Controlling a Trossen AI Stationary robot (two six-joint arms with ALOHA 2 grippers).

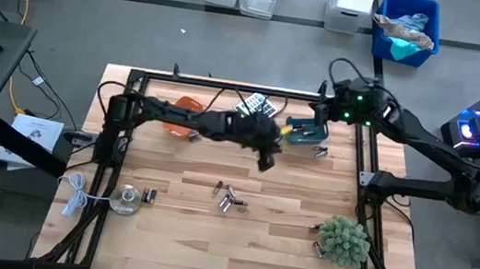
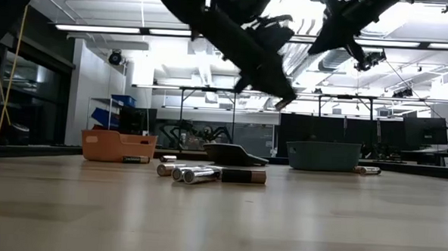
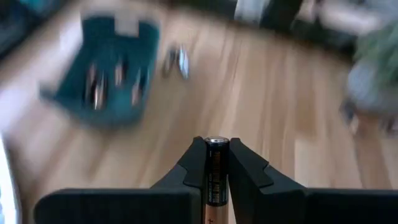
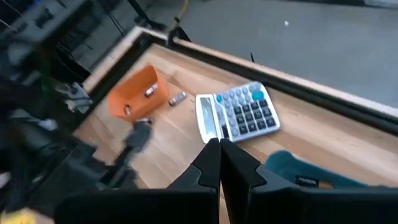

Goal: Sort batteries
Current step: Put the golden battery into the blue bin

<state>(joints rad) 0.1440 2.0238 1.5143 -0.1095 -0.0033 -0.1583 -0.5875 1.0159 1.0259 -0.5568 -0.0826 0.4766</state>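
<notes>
My left gripper point(image 1: 265, 160) point(image 3: 216, 163) hangs over the table's middle, just left of the teal bin point(image 1: 306, 134) point(image 3: 112, 68), and is shut on one battery point(image 3: 216, 174), dark with a coppery lower part. Batteries lie inside the teal bin. The orange bin point(image 1: 183, 114) point(image 4: 138, 91) also holds a few batteries. Several loose batteries point(image 1: 228, 196) point(image 2: 199, 173) lie on the wood at mid-table. My right gripper point(image 1: 319, 119) point(image 4: 219, 151) hovers above the far side of the teal bin, shut and empty. My left gripper pinches the battery between its two fingers, with the battery lying along them. Its silvery cap end point(image 3: 216, 142) pokes out just past the fingertips point(image 3: 194, 163). The battery is lifted clear of the table; the low view shows the gripper point(image 2: 283, 98) well above the wood.
A grey calculator point(image 1: 254, 107) point(image 4: 239, 115) lies at the far edge between the bins. A clear-and-metal disc point(image 1: 126, 199) and a cable sit near left, a green plant point(image 1: 344, 241) near right. Pairs of batteries lie by the teal bin point(image 1: 320, 151), near the plant point(image 1: 317, 228) and beside the disc point(image 1: 149, 195).
</notes>
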